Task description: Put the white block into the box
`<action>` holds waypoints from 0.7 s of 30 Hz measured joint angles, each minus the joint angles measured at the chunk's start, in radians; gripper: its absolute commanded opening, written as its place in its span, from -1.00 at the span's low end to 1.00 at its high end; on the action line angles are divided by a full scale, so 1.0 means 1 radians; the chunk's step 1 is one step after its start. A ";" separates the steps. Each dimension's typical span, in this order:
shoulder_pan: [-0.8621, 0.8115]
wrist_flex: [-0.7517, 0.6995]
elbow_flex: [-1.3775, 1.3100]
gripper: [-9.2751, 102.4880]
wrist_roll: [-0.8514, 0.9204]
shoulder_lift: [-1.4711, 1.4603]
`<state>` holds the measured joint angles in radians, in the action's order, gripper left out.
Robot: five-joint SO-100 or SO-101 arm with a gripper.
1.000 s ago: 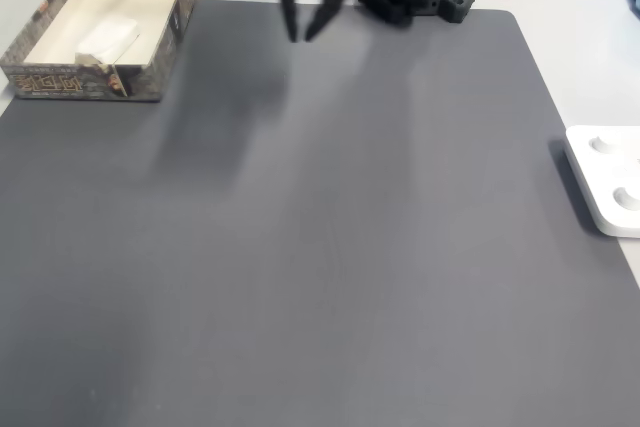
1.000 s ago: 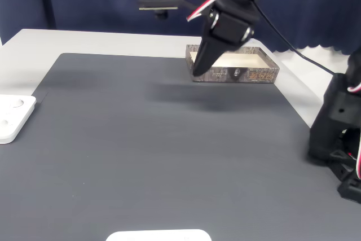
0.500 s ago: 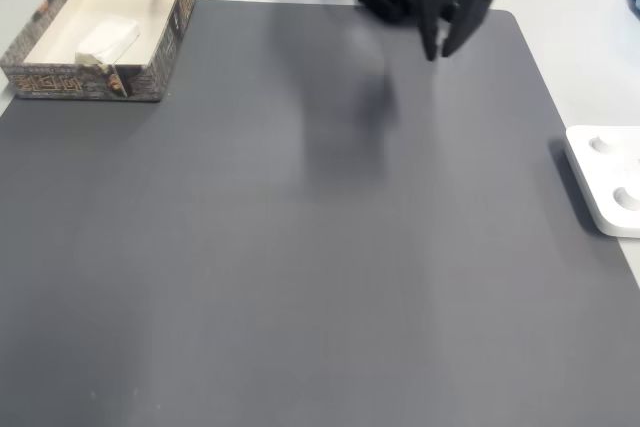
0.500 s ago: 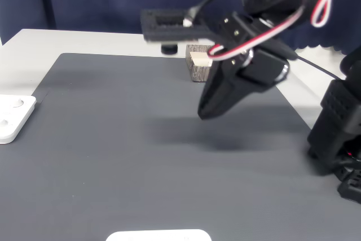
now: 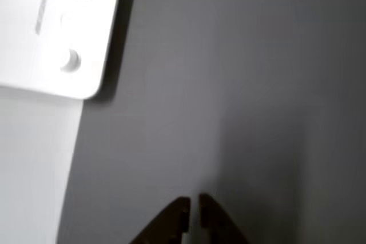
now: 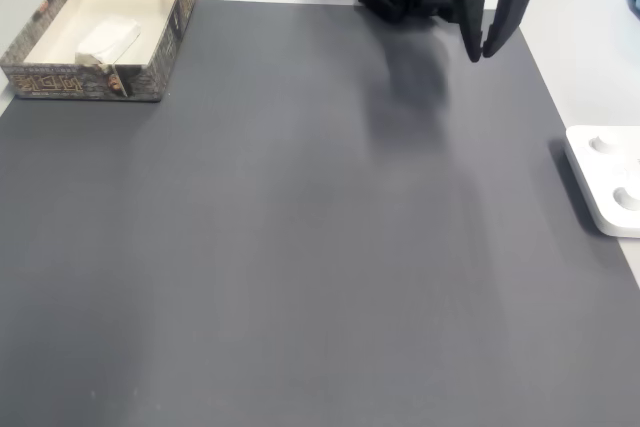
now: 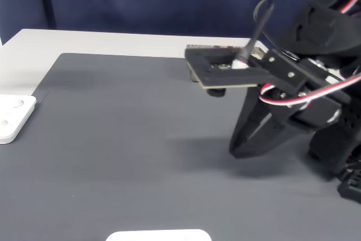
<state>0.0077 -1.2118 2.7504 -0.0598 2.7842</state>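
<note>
White block (image 6: pixel 108 39) lies inside the box (image 6: pixel 160 55) at the grey mat's (image 6: pixel 300 247) far-left corner in a fixed view. Gripper (image 6: pixel 480 52) hangs over the far-right part of the mat, holding nothing, fingers a narrow gap apart (tips nearly meeting in the other view (image 5: pixel 193 210)). White panel (image 6: pixel 610 177) sits at the right edge.

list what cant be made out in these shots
- The box: in a fixed view mostly hidden behind the arm's camera plate, so its inside is unseen.
- The gripper: motion-blurred in a fixed view.
- The white panel: cut off by the right edge.
</note>
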 measured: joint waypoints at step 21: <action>-0.123 -0.075 0.321 -0.86 -0.041 0.492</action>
<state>-0.1150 -1.2870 3.0710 -0.1012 3.2766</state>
